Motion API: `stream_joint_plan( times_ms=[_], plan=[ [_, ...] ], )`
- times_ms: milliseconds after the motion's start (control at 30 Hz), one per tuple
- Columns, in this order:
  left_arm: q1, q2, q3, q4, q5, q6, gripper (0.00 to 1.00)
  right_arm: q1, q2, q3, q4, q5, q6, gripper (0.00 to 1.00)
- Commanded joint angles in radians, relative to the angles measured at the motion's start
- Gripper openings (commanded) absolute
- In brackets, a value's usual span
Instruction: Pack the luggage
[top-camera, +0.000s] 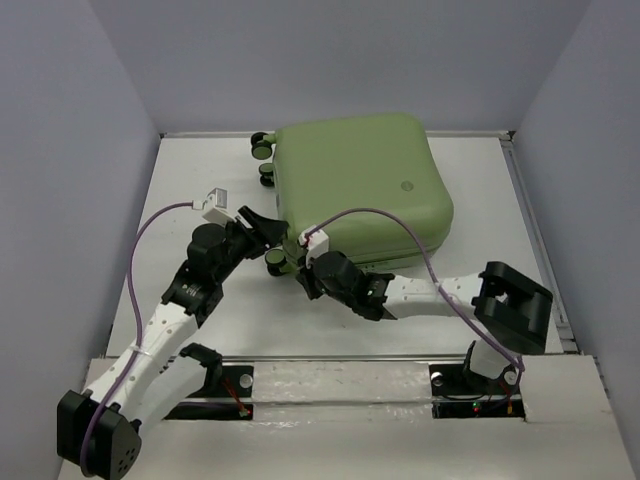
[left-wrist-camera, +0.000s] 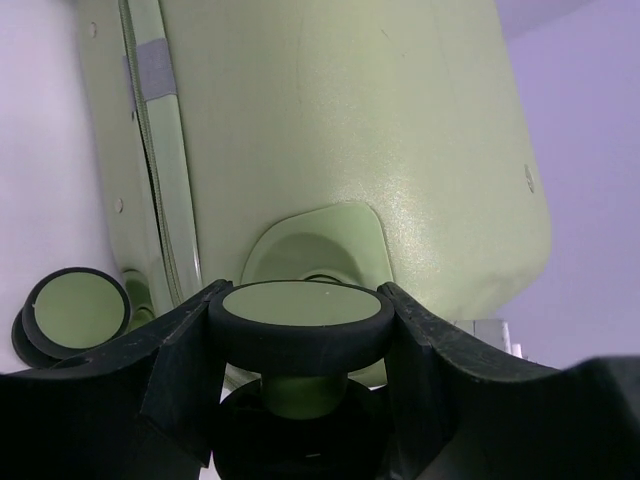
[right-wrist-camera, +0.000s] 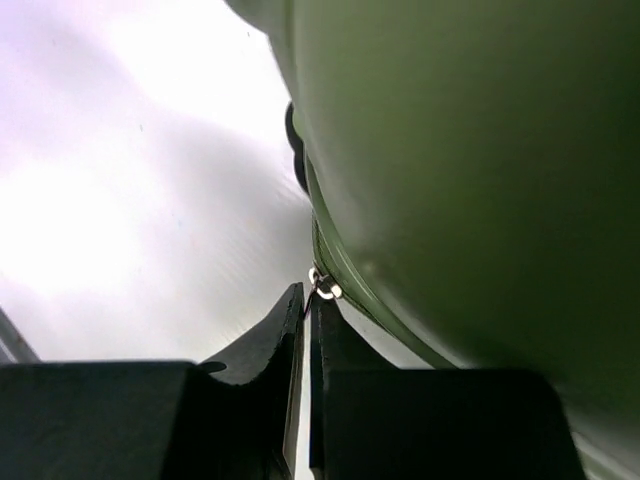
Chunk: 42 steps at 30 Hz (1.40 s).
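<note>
Green luggage (top-camera: 365, 180), its near wheel (left-wrist-camera: 300, 303) gripped by left end effector (left-wrist-camera: 300, 335)

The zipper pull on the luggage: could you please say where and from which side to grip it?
Pinch the zipper pull by its tab, coming low from the table side along the seam; it juts outward beneath the bulging shell of the luggage.
</note>
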Motion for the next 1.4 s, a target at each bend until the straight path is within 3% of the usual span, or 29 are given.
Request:
stream_joint_plan(
  times_ms=[0, 133, 233, 267, 300, 333, 367, 400, 500, 533, 567, 667, 800, 933, 1033, 1167, 1367],
  plan=[
    [-0.060, -0.074, 0.041, 0.079, 0.195, -0.072, 0.06, 0.089, 0.153, 0.076, 0.514, -0.191, 0.080, 0.07],
    [-0.060, -0.111, 0.064, 0.013, 0.161, -0.036, 0.06, 0.099, 0.155, 0.021, 0.640, -0.193, 0.120, 0.07],
    [-0.059, -0.108, 0.057, 0.016, 0.154, -0.023, 0.06, 0.099, 0.013, -0.088, 0.516, -0.123, 0.086, 0.51],
    [-0.059, -0.101, 0.054, 0.018, 0.149, -0.017, 0.06, 0.099, -0.038, -0.105, 0.434, -0.054, 0.085, 0.66],
    [-0.059, -0.091, 0.049, 0.018, 0.140, -0.004, 0.06, 0.099, -0.136, -0.127, 0.240, 0.024, 0.100, 0.84],
    [-0.057, -0.091, 0.048, 0.019, 0.134, 0.003, 0.06, 0.089, -0.137, -0.133, 0.141, 0.025, 0.112, 0.89],
    [-0.059, -0.084, 0.042, 0.022, 0.129, 0.009, 0.06, 0.080, -0.235, -0.144, 0.049, 0.095, 0.126, 0.97],
    [-0.056, -0.081, 0.040, 0.025, 0.121, 0.016, 0.06, 0.043, -0.288, -0.182, -0.089, 0.114, 0.147, 0.98],
    [-0.057, -0.073, 0.031, 0.028, 0.092, 0.036, 0.06, -0.041, -0.512, -0.274, -0.211, 0.147, 0.246, 1.00],
    [-0.057, -0.075, 0.029, 0.030, 0.089, 0.041, 0.06, -0.078, -0.567, -0.311, -0.227, 0.151, 0.270, 1.00],
    [-0.057, -0.075, 0.023, 0.028, 0.089, 0.052, 0.06, -0.200, -0.669, -0.404, -0.246, 0.155, 0.342, 1.00],
    [-0.059, -0.078, 0.014, 0.024, 0.098, 0.081, 0.06, -0.299, -0.837, -0.449, -0.309, 0.169, 0.364, 0.97],
    [-0.074, -0.084, 0.005, 0.016, 0.115, 0.113, 0.06, -0.448, -0.910, -0.425, -0.331, 0.160, 0.294, 0.92],
    [-0.122, -0.082, -0.009, 0.021, 0.106, 0.124, 0.06, -0.675, -0.842, -0.345, -0.300, -0.010, 0.225, 0.89],
    [-0.183, -0.088, -0.032, 0.033, 0.080, 0.122, 0.06, -0.818, -0.683, -0.275, -0.128, -0.284, 0.157, 0.89],
    [-0.264, -0.081, -0.041, 0.057, 0.060, 0.125, 0.06, -0.818, -0.534, -0.161, -0.063, -0.401, 0.044, 0.84],
    [-0.353, -0.026, -0.044, 0.162, 0.087, 0.090, 0.06, -0.818, -0.304, 0.073, -0.024, -0.630, -0.055, 0.60]
  ],
)
